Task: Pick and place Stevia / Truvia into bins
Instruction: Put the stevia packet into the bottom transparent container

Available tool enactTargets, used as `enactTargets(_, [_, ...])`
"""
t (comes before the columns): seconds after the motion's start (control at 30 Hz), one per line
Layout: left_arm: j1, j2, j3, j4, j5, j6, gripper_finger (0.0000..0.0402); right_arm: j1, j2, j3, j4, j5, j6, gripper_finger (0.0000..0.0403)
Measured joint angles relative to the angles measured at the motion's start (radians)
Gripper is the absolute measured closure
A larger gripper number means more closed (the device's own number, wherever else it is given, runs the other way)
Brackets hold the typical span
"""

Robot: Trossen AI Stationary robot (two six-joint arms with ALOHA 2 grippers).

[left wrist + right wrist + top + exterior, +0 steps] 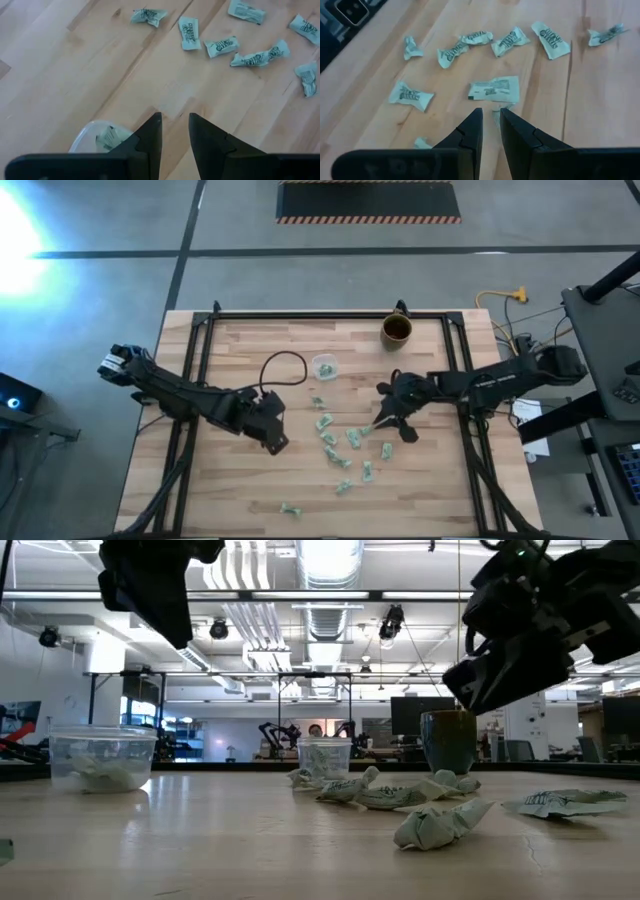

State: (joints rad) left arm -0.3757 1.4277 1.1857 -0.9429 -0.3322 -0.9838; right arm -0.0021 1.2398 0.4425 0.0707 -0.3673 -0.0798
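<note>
- Clear plastic, round: two cups on a pale wood-plank table point(230, 500). The near cup point(86, 141) sits under the left gripper point(175, 117) and holds crumpled green-white sachets. The far cup point(323, 367), at 12 o'clock from the loose sachets, also holds some.
- Brown opaque mug point(397, 330) at 1 o'clock from table centre, close to the far edge; contents not visible.
- Loose sachets point(327, 438): scattered from centre toward 5 o'clock, one stray near 6 o'clock. They are flat paper rectangles, many twisted or creased.
- Left gripper: at 9 o'clock from the scatter, raised off the wood, fingers parted by a moderate gap, nothing between them.
- Right gripper point(392, 418): at 3 o'clock from the scatter, fingers drawn to a narrow slot. A pale loose sachet point(495, 112) on the table shows as a sliver beyond the tips.
- The high view hides the near cup beneath the left arm; the low and left wrist views show it and its fill.
- The low view alone shows both grippers clear of the tabletop.
- Black cable loop point(283, 368) lies at 11 o'clock, beside the far cup.
</note>
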Motion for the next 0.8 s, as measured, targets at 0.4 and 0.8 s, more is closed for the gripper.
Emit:
enactTargets(0.4, [-0.181, 0.051, 0.0, 0.355, 0.116, 0.099, 0.0323, 0.0, 0.197, 0.079, -0.005, 0.0, 0.003, 0.0344])
enactTargets(0.8, [-0.333, 0.315, 0.137, 0.391, 0.172, 0.001, 0.0323, -0.002, 0.209, 0.093, 0.023, 0.001, -0.029, 0.0344])
